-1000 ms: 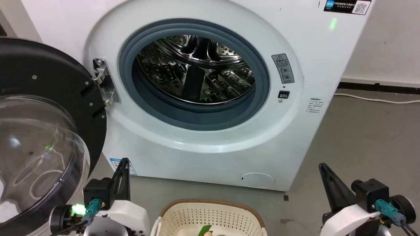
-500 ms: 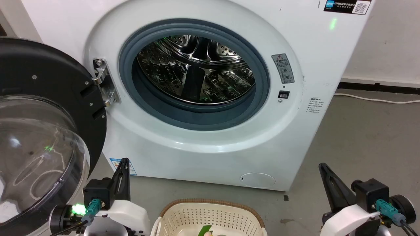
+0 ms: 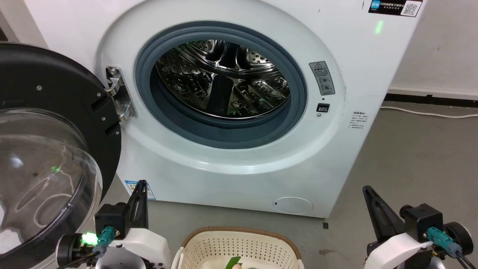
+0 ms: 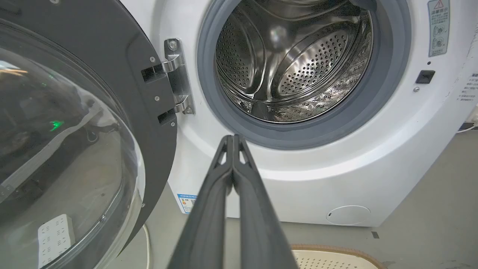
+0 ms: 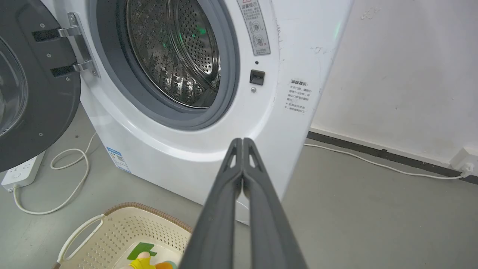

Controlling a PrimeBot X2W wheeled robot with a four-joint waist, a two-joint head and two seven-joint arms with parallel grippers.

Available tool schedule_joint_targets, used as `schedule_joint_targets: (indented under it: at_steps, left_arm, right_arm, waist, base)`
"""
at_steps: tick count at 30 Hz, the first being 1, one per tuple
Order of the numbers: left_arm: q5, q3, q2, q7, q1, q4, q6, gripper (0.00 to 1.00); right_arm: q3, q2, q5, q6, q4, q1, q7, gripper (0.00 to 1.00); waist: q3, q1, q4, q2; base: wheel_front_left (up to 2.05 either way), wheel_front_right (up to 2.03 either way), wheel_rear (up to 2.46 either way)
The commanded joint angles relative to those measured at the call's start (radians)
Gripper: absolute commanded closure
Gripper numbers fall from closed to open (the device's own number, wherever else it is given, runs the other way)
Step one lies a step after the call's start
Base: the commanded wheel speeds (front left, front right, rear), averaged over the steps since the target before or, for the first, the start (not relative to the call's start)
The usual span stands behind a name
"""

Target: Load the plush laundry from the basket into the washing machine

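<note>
The white washing machine (image 3: 239,175) stands ahead with its black-framed door (image 3: 48,149) swung open to the left and its steel drum (image 3: 224,80) bare. The cream basket (image 3: 239,244) sits on the floor at the bottom centre. The plush laundry (image 5: 149,261) lies inside it, a yellow and orange bit with a green edge (image 3: 233,262). My left gripper (image 3: 141,184) is shut at the lower left, left of the basket. My right gripper (image 3: 366,189) is shut at the lower right. Both hold nothing, fingers pressed together (image 4: 232,139) (image 5: 242,141).
A white power strip (image 5: 20,172) and a looping white cable (image 5: 71,175) lie on the grey floor under the open door. Another cable (image 5: 377,162) runs along the wall base at the right. Bare floor lies right of the machine.
</note>
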Motion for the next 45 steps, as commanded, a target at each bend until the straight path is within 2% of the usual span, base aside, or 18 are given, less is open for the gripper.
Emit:
schedule_joint_targets:
  at_steps: [1,2,3,16,27,45]
  left_arm:
    - [0.002,0.000,0.000,0.000,0.018,-0.004,-0.004,1.00]
    - [0.002,0.000,0.000,0.000,0.018,-0.004,-0.004,1.00]
    - [0.000,0.000,0.000,0.000,0.000,0.000,0.000,0.00]
    - [-0.001,-0.015,0.000,-0.019,-0.001,-0.002,0.010,0.00]
    - [-0.002,-0.041,0.005,-0.042,-0.033,0.035,0.002,0.00]
    - [-0.015,-0.096,0.029,-0.059,-0.161,0.256,-0.036,0.00]
  right_arm:
    - [-0.001,0.003,-0.006,-0.001,0.002,-0.012,0.001,1.00]
    - [-0.001,0.003,-0.006,-0.001,0.002,-0.012,0.001,1.00]
    - [0.000,0.000,0.001,0.000,0.000,0.000,0.000,0.00]
    - [-0.006,0.000,0.012,0.000,-0.007,-0.002,-0.019,0.00]
    - [-0.010,0.000,0.027,0.000,-0.022,-0.024,-0.042,0.00]
    - [0.001,0.001,0.069,0.000,-0.045,-0.077,-0.080,0.00]
  waist:
    - [0.000,0.0000,0.000,0.0000]
    - [0.000,0.0000,0.000,0.0000]
    - [0.000,0.0000,0.000,0.0000]
    - [0.012,0.0000,-0.005,0.0000]
    - [0.071,0.0000,-0.028,0.0000]
    - [0.210,0.0000,-0.090,0.0000]
  base:
    - [0.00,0.00,0.00]
    - [0.00,0.00,0.00]
    - [0.00,0.00,0.00]
    - [0.00,0.00,0.00]
    - [0.00,0.00,0.00]
    - [0.00,0.00,0.00]
